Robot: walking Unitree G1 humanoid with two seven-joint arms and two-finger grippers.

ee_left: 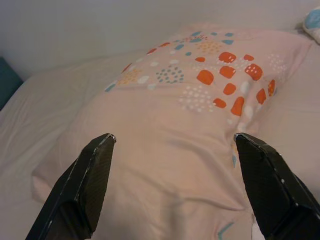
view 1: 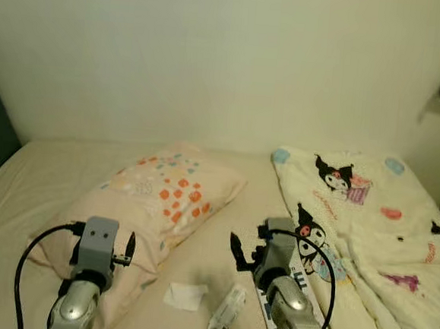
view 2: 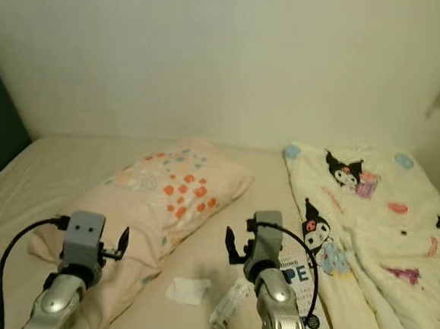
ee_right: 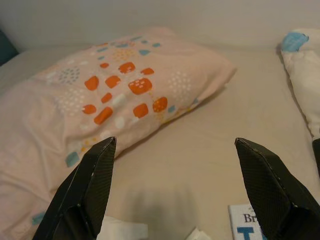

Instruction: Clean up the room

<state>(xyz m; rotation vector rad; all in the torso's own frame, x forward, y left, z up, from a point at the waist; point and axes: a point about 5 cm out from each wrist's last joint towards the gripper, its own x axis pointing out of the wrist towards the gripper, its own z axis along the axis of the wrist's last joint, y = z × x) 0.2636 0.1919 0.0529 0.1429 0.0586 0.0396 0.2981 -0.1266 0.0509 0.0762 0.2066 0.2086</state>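
Jaws spread and empty on the left gripper (ee_left: 172, 145) over one pillow (view 1: 164, 198); the right gripper (ee_right: 175, 150), likewise spread, hovers near one tissue (view 1: 185, 296).

The pillow (view 1: 152, 201) near the bed's head edge is soft matt cloth, lightly creased, and the blanket (view 1: 375, 230) along the right edge looks fleecy. The sheet (view 1: 44, 173) is smooth matt fabric. A crumpled tissue (view 1: 185, 296) near the foot edge looks papery, beside a glossy plastic wrapper (view 1: 227, 311).
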